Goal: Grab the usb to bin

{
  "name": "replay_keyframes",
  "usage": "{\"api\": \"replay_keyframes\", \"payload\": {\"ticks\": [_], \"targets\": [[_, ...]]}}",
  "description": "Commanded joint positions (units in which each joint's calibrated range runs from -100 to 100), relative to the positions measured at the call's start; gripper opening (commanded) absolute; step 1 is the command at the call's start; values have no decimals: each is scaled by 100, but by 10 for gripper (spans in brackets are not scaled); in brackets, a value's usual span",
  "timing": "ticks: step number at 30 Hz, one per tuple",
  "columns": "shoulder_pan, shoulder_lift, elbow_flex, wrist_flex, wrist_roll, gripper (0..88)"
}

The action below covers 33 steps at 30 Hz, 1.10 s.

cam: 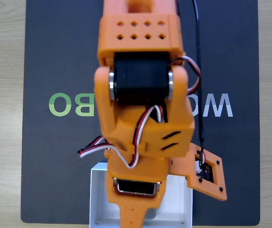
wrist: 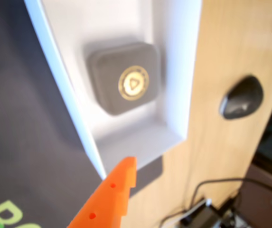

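Observation:
The usb (wrist: 126,83), a dark-grey rounded square with a gold round emblem, lies flat on the floor of the white bin (wrist: 173,71), near the middle. Nothing holds it. One orange finger (wrist: 119,190) of my gripper (wrist: 126,171) pokes in from the bottom of the wrist view, above the bin's corner and apart from the usb, with nothing against its tip. In the fixed view the orange arm hangs over the bin (cam: 98,199) at the mat's near edge and hides its inside.
The bin sits at the edge of a dark mat (cam: 45,142) with green and white letters, on a wooden table (wrist: 221,156). A black rounded object (wrist: 242,97) lies on the wood beyond the bin. Cables (wrist: 211,199) run at the wrist view's lower right.

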Motion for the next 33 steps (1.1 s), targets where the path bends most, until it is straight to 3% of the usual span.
{"api": "replay_keyframes", "payload": {"ticks": [1,6,10,19,22,33], "targets": [[14,-949,-264,607,-25,547],[-37,-1839,-183,1952,-56,546],[-3,-2695,657,2144,-330,507],[22,-5493,3891,537,-482,102],[22,-6688,5255,-126,-493,20],[-45,-11139,10675,-1191,-272,9]]}}
